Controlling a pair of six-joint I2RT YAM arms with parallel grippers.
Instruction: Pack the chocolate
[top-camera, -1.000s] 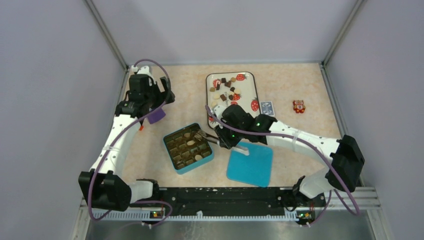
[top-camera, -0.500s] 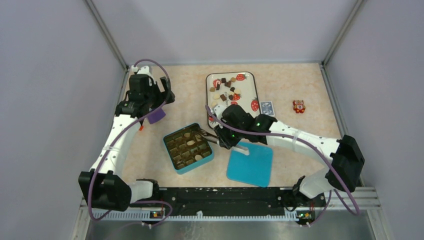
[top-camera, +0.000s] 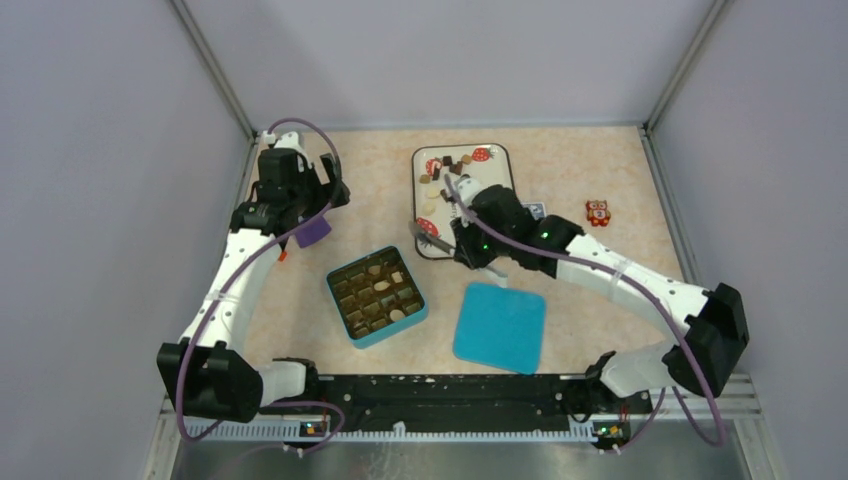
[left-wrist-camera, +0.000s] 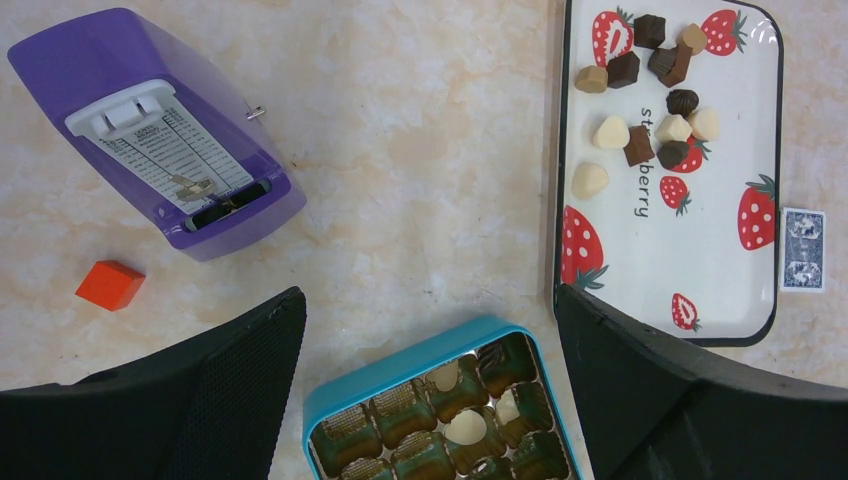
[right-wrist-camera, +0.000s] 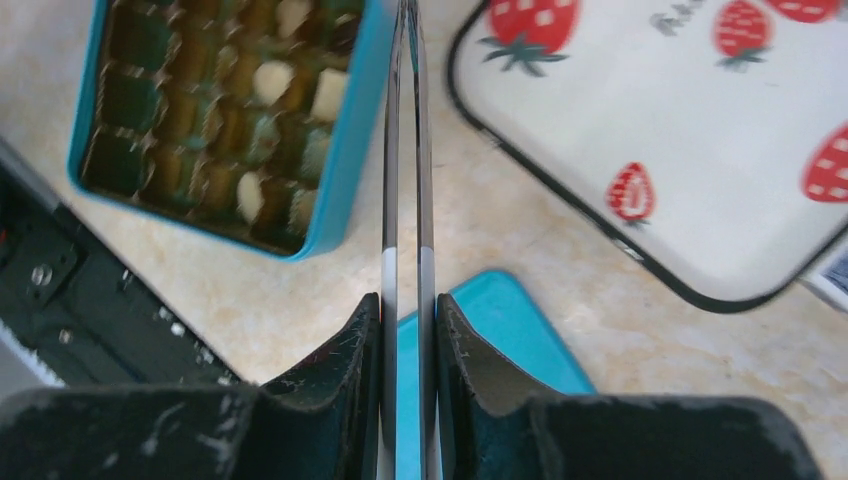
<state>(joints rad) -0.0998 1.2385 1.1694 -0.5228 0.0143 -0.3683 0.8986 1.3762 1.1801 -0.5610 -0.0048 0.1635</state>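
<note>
1. From above: finds the right gripper (top-camera: 462, 240) clamped on tweezers (top-camera: 428, 233) over the near end of the tray (top-camera: 500, 160). Puts the loose chocolate (top-camera: 447, 172) just beyond, far nearer than to the left gripper (top-camera: 318, 200).
2. From the left wrist: shows that gripper (left-wrist-camera: 425, 300) spread wide and empty, with chocolate (left-wrist-camera: 640, 110) ahead to its right. Crops the box (left-wrist-camera: 400, 365).
3. From the right wrist: shows the tweezers (right-wrist-camera: 405, 150) pointing straight ahead between box (right-wrist-camera: 345, 150) and tray (right-wrist-camera: 700, 150). Crops their tips and leaves the loose chocolate out of frame.

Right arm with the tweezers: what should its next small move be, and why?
Probably swing the tweezers, clamped in the right gripper, toward the far end of the tray and lower them onto one chocolate. The blades show nothing between them, loose pieces lie clustered there, and the teal box has empty cells.
</note>
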